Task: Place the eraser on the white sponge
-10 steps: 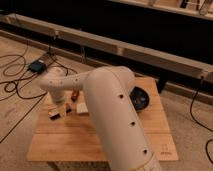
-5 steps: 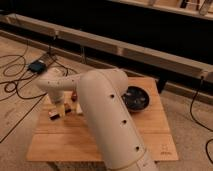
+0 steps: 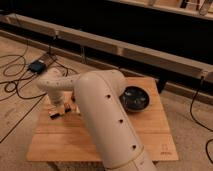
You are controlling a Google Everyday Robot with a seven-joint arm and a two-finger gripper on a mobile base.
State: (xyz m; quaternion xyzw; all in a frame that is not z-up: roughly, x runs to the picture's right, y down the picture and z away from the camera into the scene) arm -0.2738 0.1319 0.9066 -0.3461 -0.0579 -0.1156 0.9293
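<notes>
Viewing angle: the wooden table (image 3: 150, 135) is being looked down on from beyond its near edge, and much of its middle is being hidden by the arm.
Arm: the thick cream arm (image 3: 107, 120) is being stretched from the near edge up across the table's middle. It is then being bent toward the left edge, with its wrist being pointed down at the tabletop.
Gripper: the gripper (image 3: 61, 106) is being held low over the far half of the table, near the left edge, among the small items lying there.
Grip: the gripper is being held partly open and is being closed; whether anything is being gripped in it cannot be told.
Eraser: a small dark and tan-brown piece, taken for the eraser (image 3: 65, 107), is being shown right at the gripper's tip, a little in from the left edge. Whether it is being touched cannot be told.
White sponge: the white sponge (image 3: 53, 114) is being shown as a pale block just beside the gripper, to its right. Whether it is touching the eraser cannot be told.
Reddish piece: a small reddish-brown piece (image 3: 77, 111) is being shown close against the arm's left flank.
Bowl: a dark bowl (image 3: 134, 98) is being shown near the far edge, just right of the arm.
Floor: black cables (image 3: 15, 82) and a small blue box (image 3: 36, 66) are being shown beyond the far left corner.
</notes>
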